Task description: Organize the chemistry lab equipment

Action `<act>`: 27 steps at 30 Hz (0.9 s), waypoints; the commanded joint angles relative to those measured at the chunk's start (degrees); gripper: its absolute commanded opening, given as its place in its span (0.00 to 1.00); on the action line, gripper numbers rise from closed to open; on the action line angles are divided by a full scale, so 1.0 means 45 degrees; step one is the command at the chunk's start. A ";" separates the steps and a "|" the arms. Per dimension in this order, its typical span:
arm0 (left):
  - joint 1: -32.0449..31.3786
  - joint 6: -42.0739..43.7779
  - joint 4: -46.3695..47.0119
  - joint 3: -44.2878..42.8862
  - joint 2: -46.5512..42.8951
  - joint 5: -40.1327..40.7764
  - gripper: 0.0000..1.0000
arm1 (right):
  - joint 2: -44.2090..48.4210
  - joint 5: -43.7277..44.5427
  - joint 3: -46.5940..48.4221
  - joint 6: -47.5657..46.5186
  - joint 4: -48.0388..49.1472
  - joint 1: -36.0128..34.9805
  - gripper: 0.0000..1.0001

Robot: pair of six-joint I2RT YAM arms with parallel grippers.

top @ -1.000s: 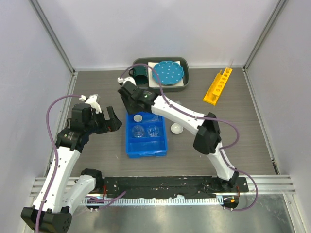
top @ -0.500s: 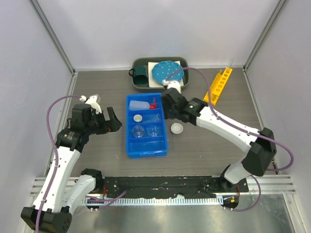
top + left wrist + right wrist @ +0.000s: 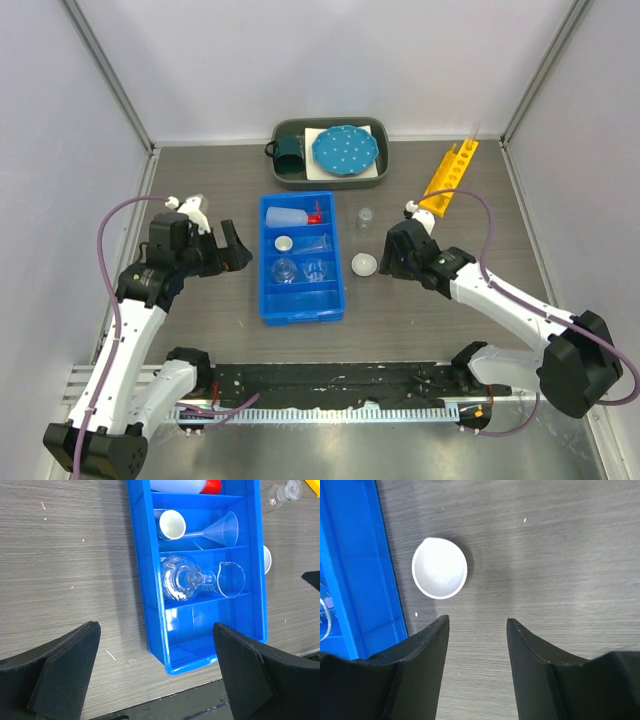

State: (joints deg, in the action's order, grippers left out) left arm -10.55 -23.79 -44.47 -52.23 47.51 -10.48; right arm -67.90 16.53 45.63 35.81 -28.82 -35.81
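Grey desk (image 3: 200, 180), white walls | small white dish (image 3: 439, 568) on desk, just right of blue tray (image 3: 268, 300) | right gripper (image 3: 477, 622) beside dish, half spread, empty | left gripper (image 3: 232, 248) spread wide, empty | risk: off-centre drop, finger hits rim, dish tips or slides

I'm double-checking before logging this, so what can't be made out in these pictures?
Squeeze bottle: left wrist view, top edge cuts most of it off.
White dish on the table: left wrist view, blue tray wall hides most.
Glassware sliver: right wrist view, left edge cuts it; flask or beaker, cannot tell.
Yellow rack: top view, too small to see whether its holes hold anything.
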 commanded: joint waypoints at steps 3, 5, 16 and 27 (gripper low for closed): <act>-0.0039 -0.0357 0.0624 -0.0328 0.0146 -0.0737 1.00 | 0.0421 -0.0686 -0.1758 0.2313 0.2379 0.0126 0.55; -0.0059 -0.0435 0.0721 -0.0328 0.0205 -0.0815 1.00 | 0.0556 -0.0725 -0.2420 0.2839 0.3198 0.0126 0.56; -0.0039 -0.0299 0.0780 -0.0152 0.0244 -0.0816 1.00 | 0.1338 0.0250 -0.5216 0.5088 0.6771 0.0244 0.57; -0.0059 -0.0162 0.0858 -0.0093 0.0459 -0.0776 1.00 | 0.1125 0.0721 -0.5667 0.5752 0.8375 0.0282 0.56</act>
State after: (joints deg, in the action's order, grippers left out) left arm -10.55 -25.10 -43.07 -52.23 49.39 -13.13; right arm -62.59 17.10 19.97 59.83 2.59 -34.87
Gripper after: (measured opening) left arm 0.996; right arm 0.565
